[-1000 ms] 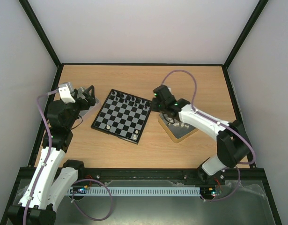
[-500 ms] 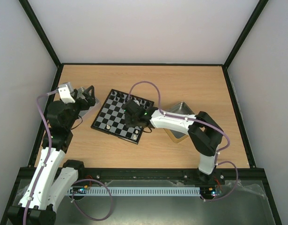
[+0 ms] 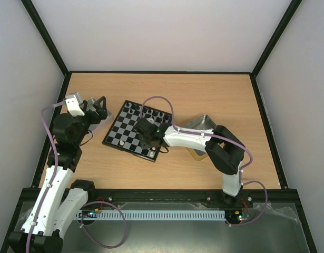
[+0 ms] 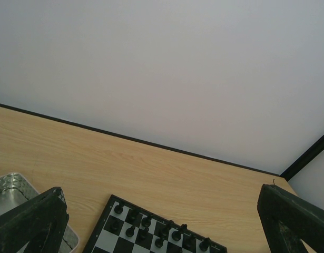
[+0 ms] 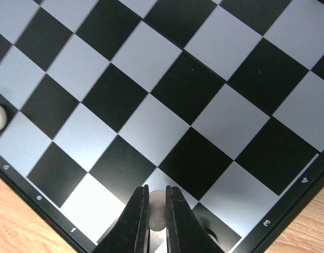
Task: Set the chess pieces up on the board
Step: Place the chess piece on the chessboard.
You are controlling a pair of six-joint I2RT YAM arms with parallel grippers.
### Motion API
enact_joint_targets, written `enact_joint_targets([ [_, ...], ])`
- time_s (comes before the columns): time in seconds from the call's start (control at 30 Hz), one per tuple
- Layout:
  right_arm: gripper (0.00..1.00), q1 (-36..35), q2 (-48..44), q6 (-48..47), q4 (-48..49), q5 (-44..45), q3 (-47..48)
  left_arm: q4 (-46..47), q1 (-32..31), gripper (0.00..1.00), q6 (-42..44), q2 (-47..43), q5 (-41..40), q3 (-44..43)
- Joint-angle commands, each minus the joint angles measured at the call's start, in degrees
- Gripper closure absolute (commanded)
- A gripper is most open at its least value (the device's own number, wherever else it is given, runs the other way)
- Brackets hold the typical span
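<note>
Moved: my right gripper (image 5: 157, 192) swung from tray (image 3: 203, 123) to board (image 5: 167, 100), near edge.
Right jaws: clenched on a white chess piece (image 5: 157, 210).
Handling: looks light, slick, tippy; pinch mid-body.
Left gripper (image 3: 98, 108): gaping, empty.

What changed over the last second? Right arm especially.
Right gripper swung left from the square silver metal tray to the black-and-grey checkered chessboard, near edge; its fingers are shut on a small white chess piece. Left gripper stayed open beside the board; pieces on it unmoved.

Robotics lab cell, white walls (image 3: 162, 31) in black framing (image 3: 46, 36) (booth-like), wooden counter (image 3: 214, 89), bolted left arm (image 3: 51, 190) and right arm (image 3: 227, 153)
</note>
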State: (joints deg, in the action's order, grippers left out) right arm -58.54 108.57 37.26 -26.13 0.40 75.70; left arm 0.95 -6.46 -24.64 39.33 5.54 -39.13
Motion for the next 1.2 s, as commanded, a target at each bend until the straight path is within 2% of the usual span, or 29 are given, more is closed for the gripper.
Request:
enact_joint_targets([
  [0.0, 0.94, -0.51, 1.47, -1.92, -3.81, 1.91, 1.81, 0.72, 0.31, 0.0, 0.12, -0.44, 0.0, 0.81],
  [0.5, 0.91, -0.86, 3.49, -3.33, -5.93, -0.32, 3.08, 0.72, 0.39, 0.0, 0.03, -0.57, 0.09, 0.79],
  [0.7, 0.79, -0.8, 2.08, -3.46, -5.62, -0.61, 4.02, 0.72, 0.39, 0.0, 0.03, -0.64, 0.08, 0.76],
  [0.97, 0.75, 0.84, -4.46, -1.38, -3.73, 8.16, 2.79, 0.72, 0.39, 0.01, 0.12, -0.75, 0.0, 0.79],
  [1.17, 0.74, 8.93, -15.02, 2.48, -1.5, 14.61, -5.29, 0.72, 0.39, 0.01, 0.12, -0.87, 0.0, 0.79],
])
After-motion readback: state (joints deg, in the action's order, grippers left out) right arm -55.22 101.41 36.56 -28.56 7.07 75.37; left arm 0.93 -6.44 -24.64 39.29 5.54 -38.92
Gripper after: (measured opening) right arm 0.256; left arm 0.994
